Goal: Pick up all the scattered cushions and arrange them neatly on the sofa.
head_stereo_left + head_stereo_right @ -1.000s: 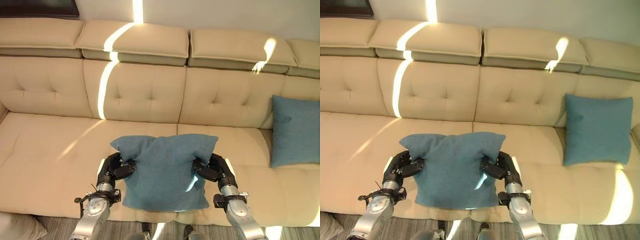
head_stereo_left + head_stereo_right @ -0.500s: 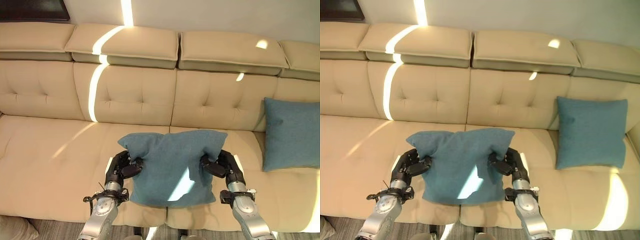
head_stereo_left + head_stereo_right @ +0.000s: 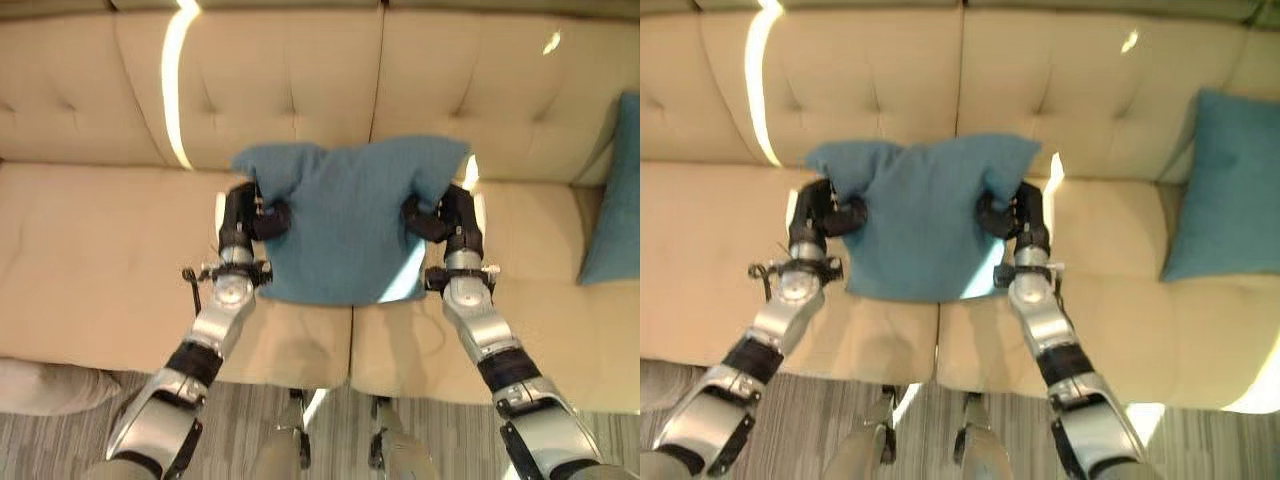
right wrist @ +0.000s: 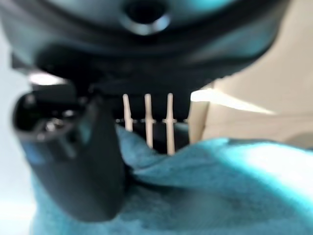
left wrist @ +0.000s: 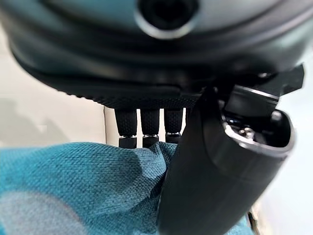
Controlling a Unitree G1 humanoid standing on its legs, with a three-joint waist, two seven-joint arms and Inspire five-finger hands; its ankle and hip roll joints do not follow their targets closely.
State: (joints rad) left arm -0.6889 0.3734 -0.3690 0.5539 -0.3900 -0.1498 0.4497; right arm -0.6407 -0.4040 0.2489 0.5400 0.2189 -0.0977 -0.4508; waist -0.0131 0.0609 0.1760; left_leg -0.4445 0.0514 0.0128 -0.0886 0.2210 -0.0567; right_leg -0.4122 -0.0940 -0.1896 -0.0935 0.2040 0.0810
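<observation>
**Colleague:** Where do you stand on the cushions?

**Me:** Taking the sofa (image 3: 90, 250) as my landmark: it is a wide beige piece with a button-tufted back and smooth, leather-like seat pads. One teal cushion (image 3: 1225, 185) already leans upright against the sofa's backrest at its right end, so I count that one as placed. The one I am carrying, the held cushion (image 3: 345, 215), hangs above the middle seat, its upper corners close to the backrest. It is not yet let go, so I judge this second placement as nearly done but unfinished.

**Colleague:** Anything else left?

**Me:** Off the sofa's front left corner, on the striped floor (image 3: 300, 440), I see a pale soft thing (image 3: 45, 385). It may be another cushion; I cannot tell.

**Colleague:** How are the hands?

**Me:** My left hand (image 3: 245, 215) has its fingers (image 5: 142, 127) curled behind the cloth and its thumb pressed on the front, clamped on the held cushion's left edge. My right hand (image 3: 450, 215) pinches the right edge the same way.

**Colleague:** And the material?

**Me:** A coarse woven teal fabric, soft filling. It bunches into folds where I grip, and the square shape sags between my hands.
</observation>
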